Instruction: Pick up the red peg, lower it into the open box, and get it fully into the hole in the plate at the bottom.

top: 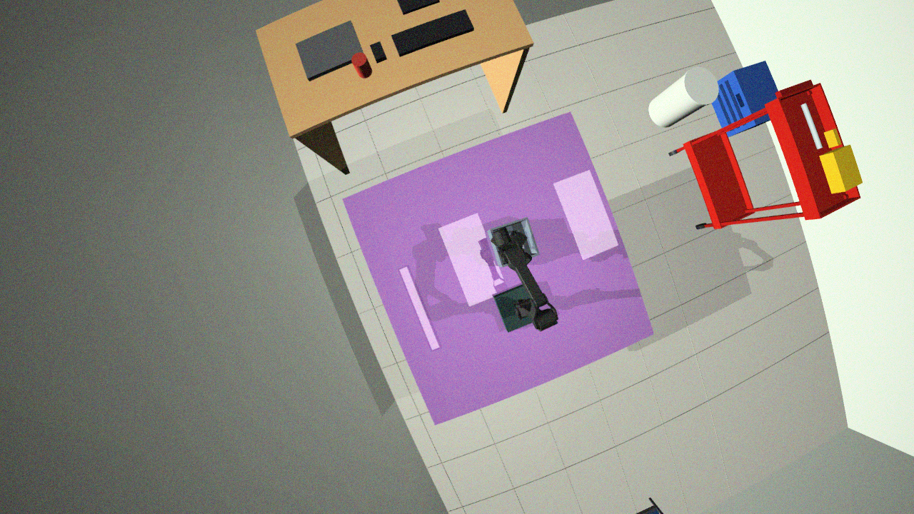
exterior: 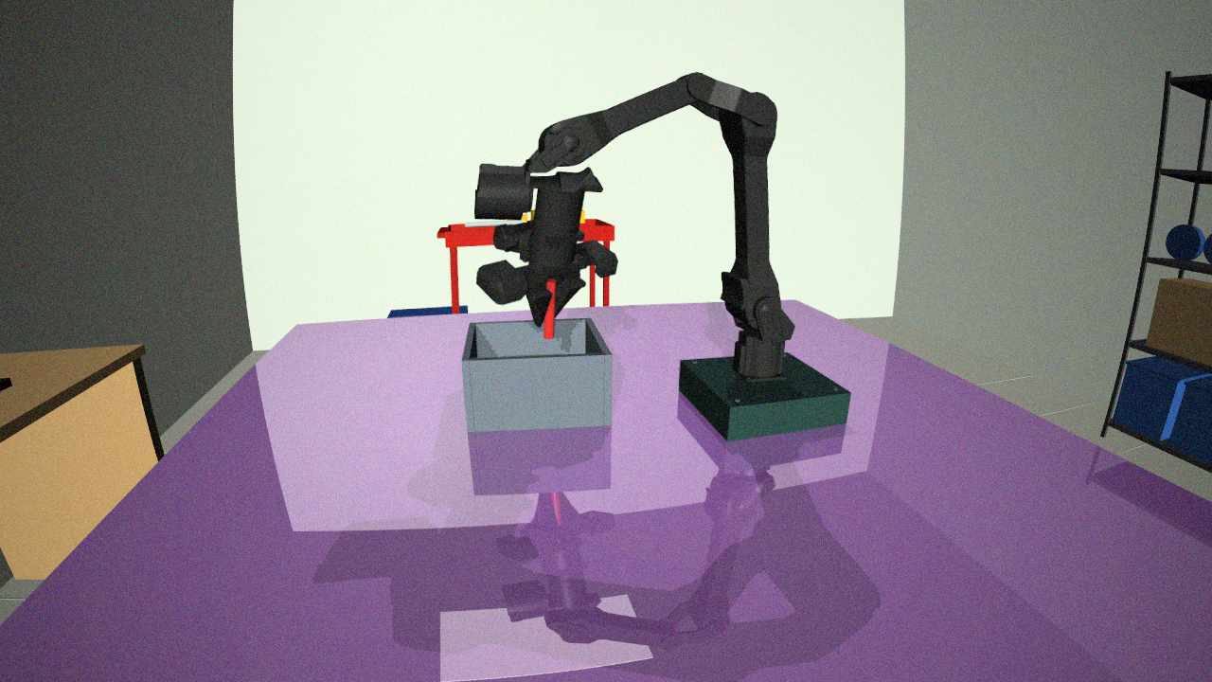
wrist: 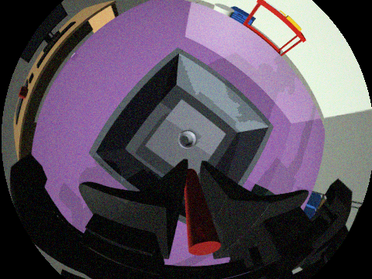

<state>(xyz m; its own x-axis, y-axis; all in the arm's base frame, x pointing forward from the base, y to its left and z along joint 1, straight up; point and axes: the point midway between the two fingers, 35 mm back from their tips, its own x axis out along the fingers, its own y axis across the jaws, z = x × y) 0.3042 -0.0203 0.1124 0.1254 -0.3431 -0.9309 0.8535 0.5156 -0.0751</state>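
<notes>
The red peg [exterior: 549, 315] [wrist: 199, 221] is held close to upright between the fingers of my gripper [exterior: 546, 315] [wrist: 194, 164], which is shut on it. The peg's lower end hangs over the open grey box [exterior: 539, 394] [wrist: 101, 140], at about the height of its rim as seen in the exterior view. In the wrist view the plate [wrist: 167, 136] lies at the bottom of the box, with a round hole [wrist: 187, 139] near its middle, beyond the fingertips. In the top view the arm covers the peg and much of the box [top: 531, 230].
The box stands on a glossy purple table [top: 460, 172] [exterior: 339, 475]. The arm's dark green base [top: 508, 318] [exterior: 783, 417] is beside it. A wooden desk [top: 280, 83], a red cart [top: 715, 185] and a white cylinder [top: 677, 98] stand off the table.
</notes>
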